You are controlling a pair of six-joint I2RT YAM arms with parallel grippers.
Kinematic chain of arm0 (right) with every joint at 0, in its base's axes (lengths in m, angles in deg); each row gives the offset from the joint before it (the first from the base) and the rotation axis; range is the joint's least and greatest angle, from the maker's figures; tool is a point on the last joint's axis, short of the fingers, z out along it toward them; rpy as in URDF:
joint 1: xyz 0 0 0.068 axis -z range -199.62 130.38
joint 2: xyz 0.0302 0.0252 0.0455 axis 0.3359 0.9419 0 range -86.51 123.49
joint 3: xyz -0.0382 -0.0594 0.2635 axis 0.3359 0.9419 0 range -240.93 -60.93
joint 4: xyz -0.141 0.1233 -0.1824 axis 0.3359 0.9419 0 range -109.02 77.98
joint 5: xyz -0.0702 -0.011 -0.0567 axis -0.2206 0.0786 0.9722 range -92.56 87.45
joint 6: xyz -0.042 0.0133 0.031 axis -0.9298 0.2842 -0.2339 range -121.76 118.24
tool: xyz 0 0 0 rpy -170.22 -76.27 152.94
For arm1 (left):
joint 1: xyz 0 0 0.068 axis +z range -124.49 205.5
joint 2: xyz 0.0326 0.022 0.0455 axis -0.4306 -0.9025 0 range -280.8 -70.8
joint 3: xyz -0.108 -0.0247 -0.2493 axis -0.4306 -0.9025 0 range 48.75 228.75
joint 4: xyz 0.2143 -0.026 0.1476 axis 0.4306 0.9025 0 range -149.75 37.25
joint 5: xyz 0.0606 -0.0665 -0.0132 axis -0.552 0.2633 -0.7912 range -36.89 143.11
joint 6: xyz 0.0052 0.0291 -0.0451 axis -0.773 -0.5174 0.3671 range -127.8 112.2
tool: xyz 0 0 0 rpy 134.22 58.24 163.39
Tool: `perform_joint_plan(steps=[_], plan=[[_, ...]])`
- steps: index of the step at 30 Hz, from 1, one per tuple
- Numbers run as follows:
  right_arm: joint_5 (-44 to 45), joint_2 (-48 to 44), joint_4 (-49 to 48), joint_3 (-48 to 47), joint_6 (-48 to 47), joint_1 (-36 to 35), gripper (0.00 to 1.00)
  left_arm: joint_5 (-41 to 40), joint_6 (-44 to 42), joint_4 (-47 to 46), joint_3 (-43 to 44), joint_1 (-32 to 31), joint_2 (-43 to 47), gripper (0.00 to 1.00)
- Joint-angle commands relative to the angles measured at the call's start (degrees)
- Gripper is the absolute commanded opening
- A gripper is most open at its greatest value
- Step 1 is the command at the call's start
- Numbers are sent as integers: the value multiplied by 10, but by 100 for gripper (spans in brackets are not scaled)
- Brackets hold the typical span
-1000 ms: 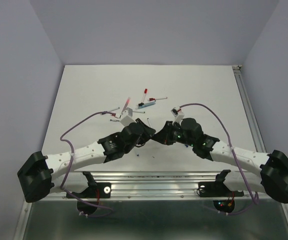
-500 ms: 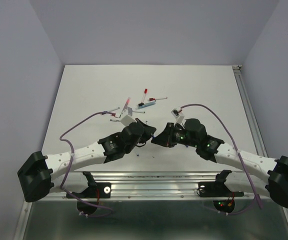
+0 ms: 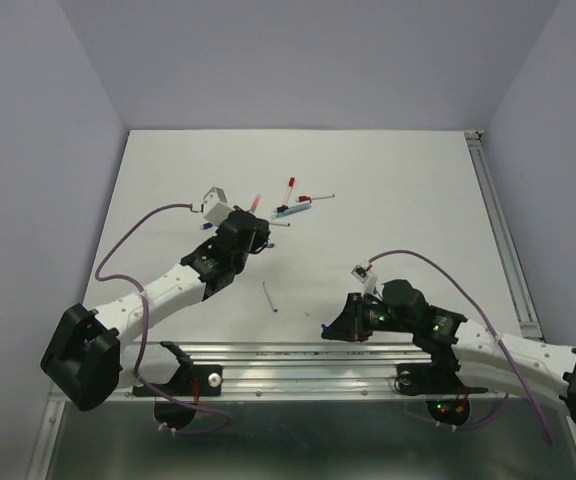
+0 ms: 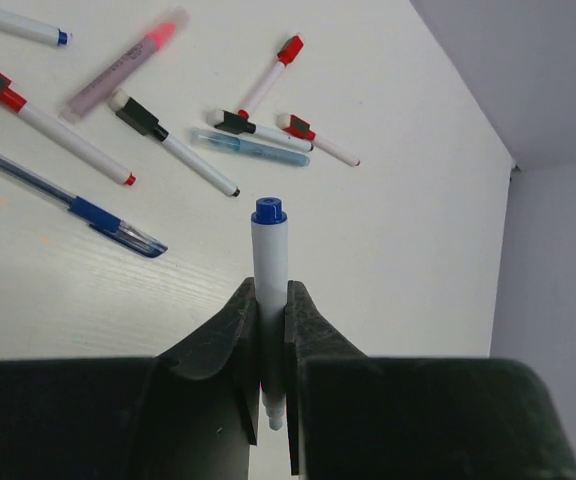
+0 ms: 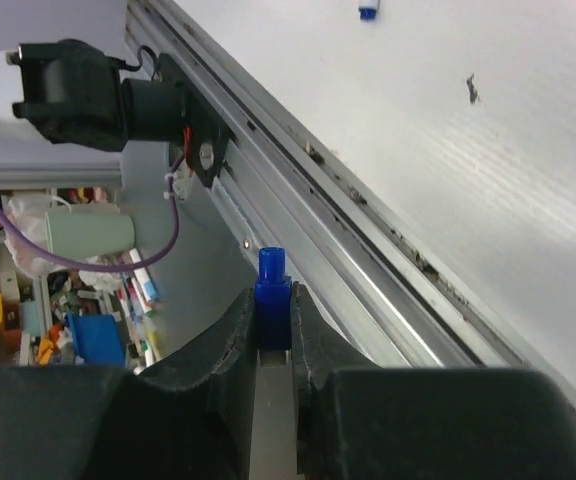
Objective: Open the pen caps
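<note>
Right wrist view catches what overhead hides: right claw (image 5: 273, 308) clamped on a blue pen cap (image 5: 272, 285), by the rail (image 5: 368, 260). Left claw (image 4: 270, 300) pinches a white barrel (image 4: 269, 250) above loose pens (image 4: 178, 152) on the tabletop (image 4: 398, 260).

Two grippers are counted: the left gripper (image 4: 271, 290) and the right gripper (image 5: 273, 298). One white pen (image 4: 269, 250) is held by the first, one blue cap (image 5: 271, 272) by the second. On the table (image 4: 398, 250) eight or nine loose pens (image 4: 76, 143) are seen; the far ones overlap. One second blue cap (image 5: 367, 11) is lying there also.
</note>
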Motion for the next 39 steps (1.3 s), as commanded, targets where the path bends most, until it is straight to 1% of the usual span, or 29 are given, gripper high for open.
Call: perform_joint_plan(steps=[1, 3, 4, 5, 6, 7, 8, 9, 10, 11, 12, 14, 15, 16, 17, 18, 20, 22, 24, 29, 30, 35, 39], plan=[[38, -66, 28, 20, 30, -9, 1, 5, -81, -20, 30, 15, 8, 0], [79, -74, 72, 7, 26, -8, 1, 37, -85, -6, 30, 16, 7, 0], [110, -73, 110, -9, 24, -8, 1, 61, -90, 13, 31, 16, 5, 0], [131, -67, 131, -23, 20, -9, 1, 62, -90, 29, 31, 16, 2, 0], [152, -60, 151, -37, 16, -8, 1, 86, -91, 47, 30, 16, 1, 0], [202, -53, 191, -67, 11, -8, 1, 98, -92, 85, 30, 15, -2, 0], [229, -42, 208, -82, 7, -8, 1, 114, -95, 100, 25, 15, -2, 0], [248, -20, 222, -96, -11, -8, 2, 141, -92, 115, 9, 13, 5, 0], [267, -5, 237, -115, -17, -8, 3, 152, -92, 138, -1, 12, 10, 0], [304, 8, 266, -145, -23, -8, 4, 159, -88, 151, -25, 9, 19, 0], [320, 36, 276, -162, -28, -8, 4, 160, -82, 167, -36, 8, 29, 0], [370, 57, 291, -193, -41, -6, 6, 166, -67, 206, -73, 7, 65, 0], [379, 77, 291, -199, -55, -2, 7, 178, -58, 220, -87, 4, 92, 0], [383, 86, 289, -205, -62, 6, 7, 187, -53, 225, -100, 5, 106, 0], [387, 96, 287, -209, -64, 30, 7, 202, -46, 231, -125, 4, 118, 0], [382, 105, 286, -212, -76, 42, 7, 207, -40, 235, -136, 4, 131, 3], [366, 130, 280, -213, -85, 80, 8, 219, -22, 249, -156, 4, 159, 5], [348, 149, 270, -209, -96, 97, 8, 236, -14, 251, -175, 3, 174, 8], [343, 158, 263, -203, -97, 99, 8, 240, -9, 249, -189, 3, 176, 10], [326, 179, 259, -179, -97, 99, 11, 251, -17, 246, -181, 3, 153, 10], [326, 182, 261, -177, -95, 99, 12, 269, -25, 242, -181, 3, 149, 10], [358, 201, 277, -166, -91, 99, 15, 276, -33, 231, -181, 1, 120, 11], [365, 226, 282, -167, -87, 99, 16, 283, -31, 206, -183, -8, 97, 11]])
